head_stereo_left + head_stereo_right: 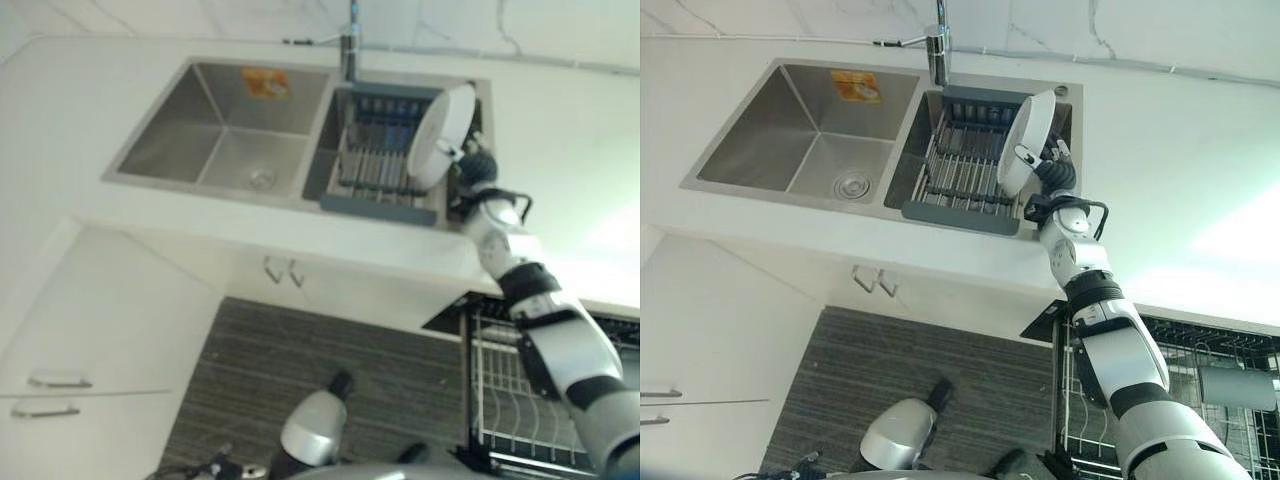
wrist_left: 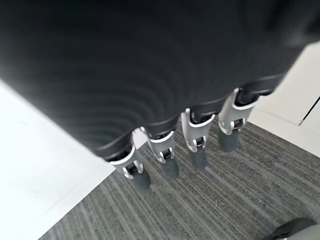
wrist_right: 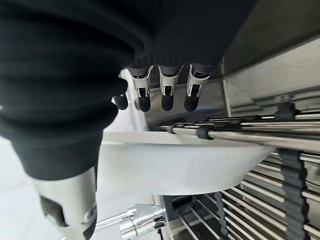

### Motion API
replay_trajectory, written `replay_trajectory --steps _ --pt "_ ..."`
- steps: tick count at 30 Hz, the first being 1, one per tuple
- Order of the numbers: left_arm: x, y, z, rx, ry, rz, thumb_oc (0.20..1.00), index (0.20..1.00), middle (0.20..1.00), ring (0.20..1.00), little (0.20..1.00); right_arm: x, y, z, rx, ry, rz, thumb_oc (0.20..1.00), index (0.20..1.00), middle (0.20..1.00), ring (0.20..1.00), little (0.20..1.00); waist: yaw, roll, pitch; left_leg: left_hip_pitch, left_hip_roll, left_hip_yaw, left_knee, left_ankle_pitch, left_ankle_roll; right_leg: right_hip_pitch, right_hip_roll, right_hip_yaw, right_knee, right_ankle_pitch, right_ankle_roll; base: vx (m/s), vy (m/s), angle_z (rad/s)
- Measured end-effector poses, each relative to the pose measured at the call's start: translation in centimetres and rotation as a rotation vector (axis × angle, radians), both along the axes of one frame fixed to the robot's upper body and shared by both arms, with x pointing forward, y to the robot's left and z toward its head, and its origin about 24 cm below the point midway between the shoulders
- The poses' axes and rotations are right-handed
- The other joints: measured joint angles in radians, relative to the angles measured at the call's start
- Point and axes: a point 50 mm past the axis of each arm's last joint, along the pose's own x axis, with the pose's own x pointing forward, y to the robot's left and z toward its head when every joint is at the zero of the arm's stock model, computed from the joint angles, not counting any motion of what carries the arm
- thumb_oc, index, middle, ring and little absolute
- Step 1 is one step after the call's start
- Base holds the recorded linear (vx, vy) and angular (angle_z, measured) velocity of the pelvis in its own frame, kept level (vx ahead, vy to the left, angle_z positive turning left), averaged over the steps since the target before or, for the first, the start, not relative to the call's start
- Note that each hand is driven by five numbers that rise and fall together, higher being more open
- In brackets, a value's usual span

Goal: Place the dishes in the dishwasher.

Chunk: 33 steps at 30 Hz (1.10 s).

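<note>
A steel sink holds a drying rack; the right hand is open around a white plate, which could slip if the grip is too loose.

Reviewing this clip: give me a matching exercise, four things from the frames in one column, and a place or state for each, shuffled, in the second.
Column 1:
1. round white plate
2. grey dish-drying rack
3. left steel sink basin
4. dishwasher wire rack

Column 2:
A. holds no dishes, drain showing
B. pulled out, below the counter
C. on edge, at the right hand
D. sits in the right basin

Pairs: 1-C, 2-D, 3-A, 4-B
</note>
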Motion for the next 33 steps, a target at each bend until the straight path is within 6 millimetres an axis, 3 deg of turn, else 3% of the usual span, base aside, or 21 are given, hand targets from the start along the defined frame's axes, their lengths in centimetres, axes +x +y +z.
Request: replay_trajectory --steps 9,17,22,28,29,30,31,33 --pt "0.1 0.0 0.0 -0.005 -0.005 0.015 1.000 1.000 1.000 1.000 1.000 0.7 0.3 1.8 -0.006 -0.024 0.004 1.000 1.000 1.000 1.000 1.000 0.007 0.000 0.012 -0.006 0.000 -0.008 0.008 -0.001 -0.005 -0.001 0.002 -0.001 0.000 -0.003 0.005 0.00 0.001 0.01" --pt "0.8 0.0 0.1 -0.003 -0.017 0.019 1.000 1.000 1.000 1.000 1.000 0.7 0.0 2.0 -0.012 -0.029 0.003 1.000 1.000 1.000 1.000 1.000 0.008 -0.001 0.022 -0.014 -0.005 -0.018 0.011 0.001 -0.001 -0.003 0.000 -0.004 0.000 -0.003 0.005 -0.01 0.007 0.03" --pt "0.6 0.3 0.1 -0.007 -0.007 0.115 1.000 1.000 1.000 1.000 1.000 0.9 0.1 2.5 -0.039 -0.020 -0.005 1.000 1.000 1.000 1.000 1.000 0.010 -0.001 0.028 -0.024 -0.006 -0.020 0.013 0.002 -0.002 -0.011 0.001 -0.003 0.000 -0.003 0.005 -0.01 0.004 0.01" --pt "0.8 0.6 0.2 0.050 -0.035 0.125 1.000 1.000 1.000 1.000 1.000 1.1 -1.4 2.6 -0.071 0.005 -0.059 1.000 1.000 1.000 1.000 1.000 0.040 -0.022 0.040 -0.024 -0.006 -0.022 0.016 0.002 -0.002 -0.010 0.002 -0.005 0.000 -0.003 0.005 0.01 -0.012 0.00" --pt "0.8 0.6 0.3 0.056 -0.039 0.128 1.000 1.000 1.000 1.000 1.000 1.1 -1.5 2.5 -0.072 0.006 -0.063 0.595 0.595 0.595 0.595 0.595 0.044 -0.024 0.041 -0.024 -0.006 -0.022 0.016 0.002 -0.002 -0.010 0.001 -0.005 0.000 -0.003 0.005 0.00 0.000 0.00" --pt "0.9 0.7 0.3 0.054 -0.043 0.142 1.000 1.000 1.000 1.000 1.000 1.1 -1.7 2.6 -0.074 0.007 -0.069 0.285 0.285 0.285 0.285 0.285 0.049 -0.024 0.042 -0.025 -0.007 -0.023 0.015 0.004 -0.004 -0.010 0.002 -0.006 0.000 -0.003 0.005 -0.03 -0.030 0.04" --pt "0.9 0.8 0.3 0.053 -0.049 0.152 1.000 1.000 1.000 1.000 1.000 1.1 -2.4 2.6 -0.079 0.013 -0.091 0.200 0.200 0.200 0.200 0.200 0.055 -0.024 0.042 -0.026 -0.008 -0.026 0.015 0.005 -0.005 -0.010 0.003 -0.010 0.000 -0.003 0.005 -0.02 -0.035 0.08" --pt "0.8 1.1 0.4 0.056 -0.051 0.183 1.000 1.000 1.000 1.000 1.000 1.1 -3.5 2.8 -0.090 0.025 -0.127 0.200 0.200 0.200 0.200 0.200 0.056 -0.025 0.042 -0.030 -0.009 -0.036 0.015 0.009 -0.007 -0.010 0.006 -0.020 0.000 -0.004 0.006 -0.01 -0.048 0.15"
